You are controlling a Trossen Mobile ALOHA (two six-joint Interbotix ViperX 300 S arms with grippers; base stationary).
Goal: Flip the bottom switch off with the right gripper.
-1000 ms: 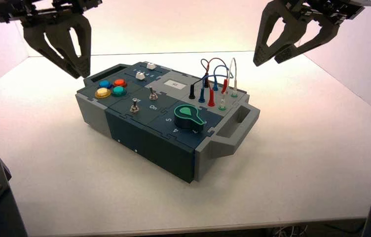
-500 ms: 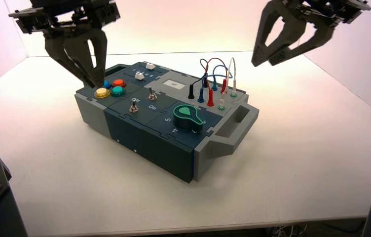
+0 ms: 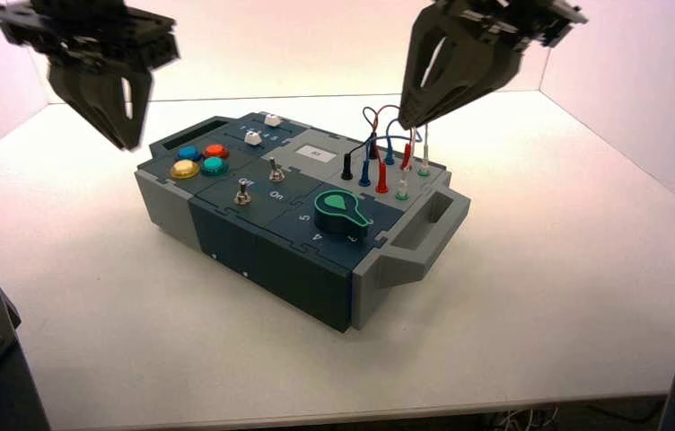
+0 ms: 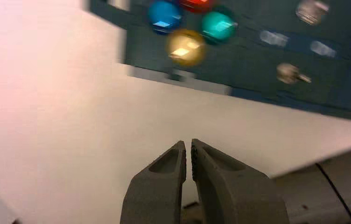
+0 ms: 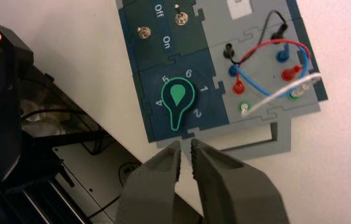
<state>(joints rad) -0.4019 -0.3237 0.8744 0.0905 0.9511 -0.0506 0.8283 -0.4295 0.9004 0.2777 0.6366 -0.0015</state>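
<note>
In the high view, the box (image 3: 267, 260) stands at an angle on the white table (image 3: 531, 314), its top panel carrying all the parts. The left section holds four buttons: blue (image 3: 189, 153), red (image 3: 216, 151), yellow (image 3: 185, 169) and green (image 3: 214, 166). Two white sliders (image 3: 253, 138) sit in the section behind them. The bottom switch (image 3: 242, 195), a small silver toggle, is by the front edge, nearer the yellow button than the knob (image 3: 341, 214); the other toggle (image 3: 276, 172) is farther back, toward the white label (image 3: 316, 153). The right gripper (image 3: 410, 125) hangs above the wires (image 3: 391, 136), well apart from the bottom switch; the left gripper (image 3: 127, 146) is in the air by the buttons' end of the box. The left wrist view shows the left gripper's jaws released by a slim gap, holding nothing. In the right wrist view, the right gripper's jaws are likewise slightly parted and empty, near the box's handle (image 5: 283, 135). Black, red, blue and white wires are plugged into the grey section's sockets, and "Off" and "On" are lettered between the toggles.
</note>
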